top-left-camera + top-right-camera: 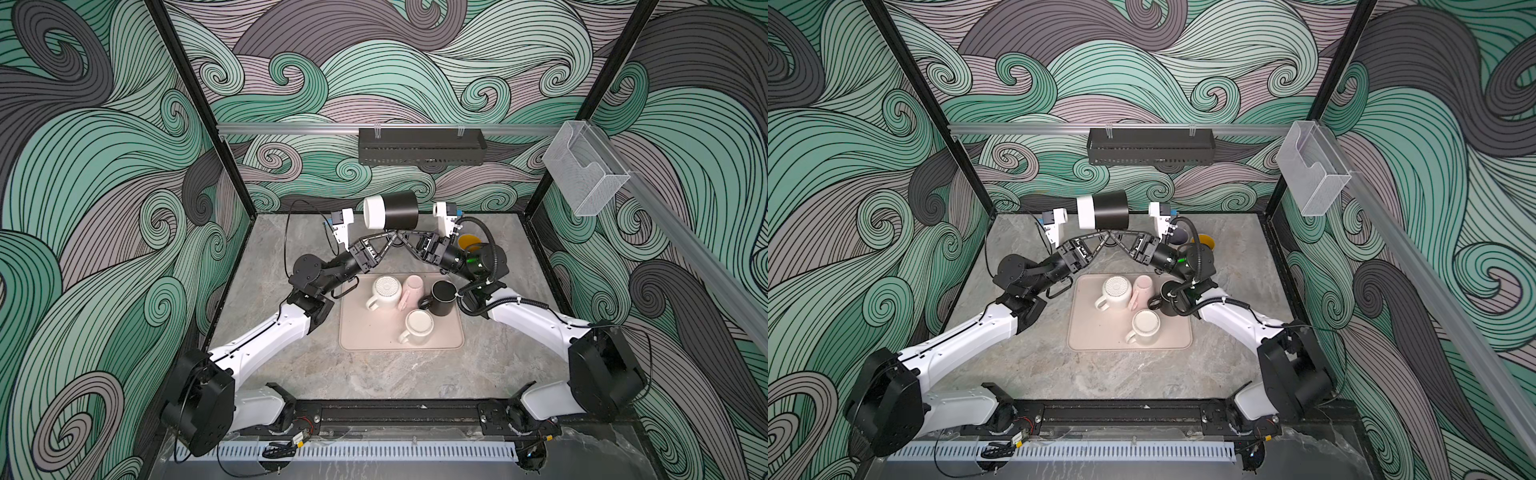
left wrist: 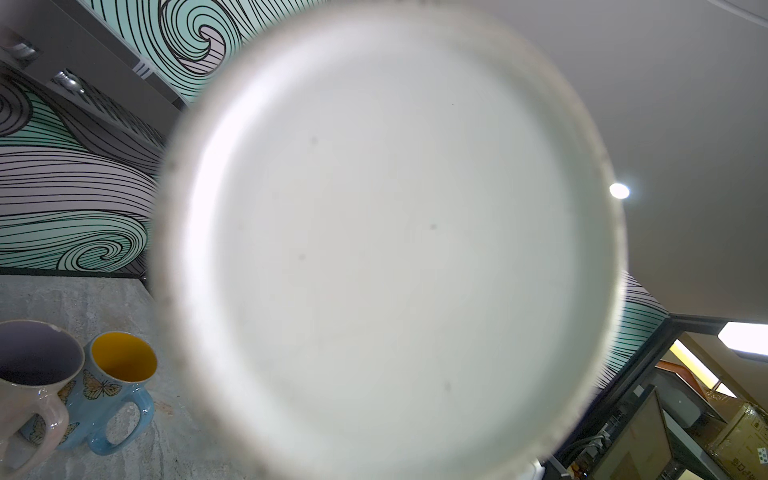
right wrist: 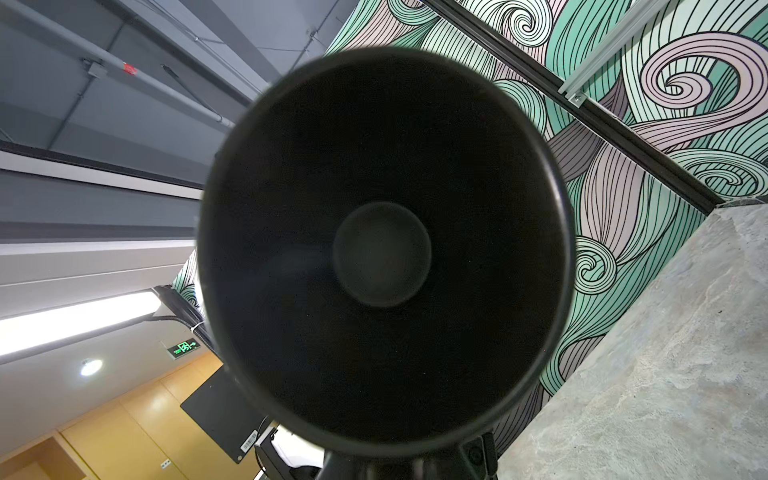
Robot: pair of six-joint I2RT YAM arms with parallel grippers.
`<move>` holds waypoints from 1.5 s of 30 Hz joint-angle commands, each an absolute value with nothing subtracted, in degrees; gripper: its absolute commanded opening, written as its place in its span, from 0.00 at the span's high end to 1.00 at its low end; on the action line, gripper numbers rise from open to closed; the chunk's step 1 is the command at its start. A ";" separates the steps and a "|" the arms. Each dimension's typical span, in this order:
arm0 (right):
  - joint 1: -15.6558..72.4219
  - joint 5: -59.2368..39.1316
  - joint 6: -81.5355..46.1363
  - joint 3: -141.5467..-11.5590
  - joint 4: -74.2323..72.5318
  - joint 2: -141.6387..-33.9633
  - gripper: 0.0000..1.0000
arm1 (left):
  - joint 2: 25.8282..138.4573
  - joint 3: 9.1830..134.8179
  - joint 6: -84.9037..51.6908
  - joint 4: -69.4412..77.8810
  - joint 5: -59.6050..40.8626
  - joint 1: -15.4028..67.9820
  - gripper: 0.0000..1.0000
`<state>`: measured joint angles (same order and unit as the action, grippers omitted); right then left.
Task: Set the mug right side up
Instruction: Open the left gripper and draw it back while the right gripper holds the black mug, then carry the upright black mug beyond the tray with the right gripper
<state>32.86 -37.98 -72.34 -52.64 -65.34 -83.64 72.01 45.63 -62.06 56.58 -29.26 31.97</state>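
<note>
Well, the black mug [image 1: 392, 210] is up in the air over the back of the table [image 1: 291, 365], lying flat on its side. Its white bottom faces the left arm and its dark open mouth faces the right one. Both pincers come together right under it. The left gripper [image 1: 390, 237] is pinched narrow and so is the right gripper [image 1: 405, 237], tips against the mug's underside. I reckon that's where the handle sits, though I can't see it from here. Looks to me like both have hold of it.

So I'd call this about halfway: the mug is clear of the table, but a quarter turn short of upright. What's left, I'd say, is for one pincer to let go, the other to swing the mouth upward, then set the mug down on its bottom. At the back by the right arm, a blue mug [image 2: 120, 374] and a pale mug [image 2: 33, 374] stand mouth-up on the table.
</note>
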 commanded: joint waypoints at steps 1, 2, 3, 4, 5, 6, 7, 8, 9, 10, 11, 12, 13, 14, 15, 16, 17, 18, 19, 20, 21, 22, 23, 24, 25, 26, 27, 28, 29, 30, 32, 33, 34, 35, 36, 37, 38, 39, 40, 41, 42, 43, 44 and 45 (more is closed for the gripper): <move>32.43 -33.75 -71.23 -55.71 -68.16 -83.50 1.00 | 70.44 46.47 -57.36 49.87 -34.98 33.13 1.00; 32.43 -33.68 -70.71 -55.80 -67.38 -83.26 1.00 | 69.73 47.09 -55.59 46.18 -34.93 33.13 0.78; 32.39 -33.68 -69.94 -55.88 -66.41 -82.95 1.00 | 68.78 47.81 -53.50 41.59 -34.07 33.18 0.54; 32.34 -33.48 -69.28 -55.85 -65.32 -82.61 1.00 | 67.94 48.42 -51.77 37.02 -32.67 33.15 0.34; 32.21 -33.29 -68.57 -55.81 -64.30 -82.21 1.00 | 66.50 49.01 -49.04 31.34 -30.32 33.13 0.26; 32.11 -33.31 -67.86 -55.80 -63.60 -81.91 1.00 | 64.93 49.42 -46.21 25.70 -27.25 33.13 0.20; 32.08 -33.03 -67.33 -55.66 -62.95 -81.60 1.00 | 63.52 49.69 -44.18 21.28 -24.40 33.14 0.13; 31.93 -32.50 -66.86 -55.27 -62.23 -81.23 1.00 | 61.93 49.80 -41.84 16.71 -20.70 33.13 0.09; 31.78 -32.18 -66.27 -55.07 -61.73 -80.96 1.00 | 60.17 49.59 -39.65 12.72 -17.39 33.14 0.02; 31.65 -32.16 -65.81 -55.11 -61.01 -80.73 1.00 | 58.76 49.39 -37.98 9.60 -14.55 33.14 0.02; 31.36 -32.25 -65.31 -55.23 -59.94 -80.47 1.00 | 57.07 48.87 -36.10 6.66 -11.80 33.15 0.02; 31.16 -32.55 -64.85 -55.39 -58.85 -80.22 1.00 | 55.38 47.97 -34.62 4.44 -8.73 33.13 0.01; 31.07 -32.81 -64.28 -55.49 -58.00 -79.95 1.00 | 53.92 46.94 -33.69 3.24 -6.13 33.13 0.01; 30.96 -32.94 -63.47 -55.74 -56.61 -79.61 1.00 | 52.25 45.44 -32.40 2.67 -3.19 33.13 0.01; 30.83 -32.97 -62.37 -56.00 -54.50 -79.10 1.00 | 50.68 43.58 -31.98 3.01 -0.28 33.08 0.02; 30.82 -33.04 -61.06 -56.32 -52.15 -78.44 1.00 | 49.31 42.45 -31.65 1.83 1.12 32.83 0.01; 30.78 -32.88 -59.29 -56.85 -47.64 -77.62 1.00 | 48.06 42.18 -31.18 -0.64 3.05 32.74 0.02; 30.81 -32.38 -56.61 -57.67 -42.18 -76.55 1.00 | 47.25 42.76 -30.55 -3.70 4.21 32.61 0.02; 30.85 -31.61 -54.07 -58.42 -36.92 -75.58 1.00 | 47.01 43.72 -29.71 -6.85 4.32 32.52 0.01; 30.85 -30.15 -50.93 -59.32 -31.28 -74.37 1.00 | 46.85 44.67 -27.96 -9.90 3.44 32.52 0.01; 30.91 -28.08 -47.50 -60.12 -25.88 -73.43 1.00 | 46.55 44.93 -26.09 -11.26 1.71 32.53 0.02; 30.94 -25.95 -44.85 -60.95 -20.83 -72.62 1.00 | 46.39 44.68 -23.73 -11.23 -0.14 32.55 0.02; 31.01 -22.97 -41.60 -62.32 -14.34 -71.99 1.00 | 46.18 43.88 -22.28 -10.89 -0.63 32.60 0.02; 31.07 -20.30 -38.86 -63.95 -8.53 -71.73 1.00 | 45.90 43.45 -22.22 -10.66 -1.09 32.61 0.01; 31.04 -16.71 -35.37 -66.47 -1.16 -71.93 1.00 | 45.80 43.02 -21.92 -10.89 -0.99 32.61 0.01; 31.18 -13.04 -32.90 -68.72 4.77 -72.55 1.00 | 45.88 42.79 -21.96 -11.19 -1.02 32.61 0.02; 31.12 -10.82 -30.54 -70.72 8.96 -73.48 1.00 | 46.06 42.74 -21.82 -11.54 -0.88 32.61 0.02; 31.27 -8.11 -28.42 -72.51 12.74 -74.58 1.00 | 46.39 42.69 -21.80 -11.59 -0.89 32.61 0.01; 31.29 -5.23 -26.80 -74.32 16.02 -75.93 1.00 | 46.74 42.55 -21.80 -11.32 -0.94 32.61 0.02; 31.45 -3.26 -25.47 -75.65 18.22 -77.15 1.00 | 47.07 42.51 -21.89 -10.99 -1.14 32.59 0.02; 31.64 0.17 -24.32 -77.48 20.20 -79.29 1.00 | 47.74 42.45 -22.22 -10.43 -1.56 32.65 0.03; 31.78 1.81 -23.82 -78.42 22.12 -80.46 1.00 | 48.01 42.54 -22.39 -10.17 -1.67 32.65 0.03; 32.02 2.79 -23.48 -79.53 23.29 -81.51 1.00 | 48.20 42.48 -22.41 -9.80 -1.95 32.63 0.03; 32.19 4.48 -22.82 -80.84 24.76 -83.09 1.00 | 48.50 42.53 -22.49 -9.60 -2.17 32.65 0.03; 32.32 5.62 -22.10 -82.56 26.35 -84.63 1.00 | 48.75 42.57 -22.64 -9.47 -2.28 32.70 0.03; 32.38 6.40 -21.55 -83.60 27.14 -86.00 1.00 | 48.93 42.55 -22.76 -9.41 -2.46 32.70 0.04; 32.43 7.04 -21.11 -84.50 27.74 -87.45 1.00 | 49.27 42.52 -22.84 -9.32 -2.57 32.70 0.04; 32.43 7.77 -20.67 -85.37 28.18 -88.81 1.00 | 49.50 42.48 -23.03 -9.33 -2.55 32.71 0.04; 32.43 8.43 -20.29 -85.95 28.27 -89.79 1.00 | 49.59 42.51 -23.12 -9.35 -2.62 32.71 0.04; 32.43 9.05 -20.06 -86.85 28.79 -91.11 1.00 | 49.75 42.41 -23.26 -9.36 -2.69 32.74 0.04; 32.39 9.58 -19.77 -87.62 29.28 -92.12 1.00 | 49.89 42.32 -23.38 -9.35 -2.78 32.70 0.04; 32.41 10.40 -19.48 -88.27 29.25 -93.17 1.00 | 49.87 42.17 -23.56 -9.28 -2.93 32.70 0.04; 32.43 11.06 -19.17 -89.25 29.67 -94.30 1.00 | 49.89 42.00 -23.68 -9.19 -2.90 32.70 0.04; 32.43 11.65 -18.84 -90.02 29.96 -95.30 1.00 | 49.86 41.80 -23.82 -9.13 -2.90 32.77 0.04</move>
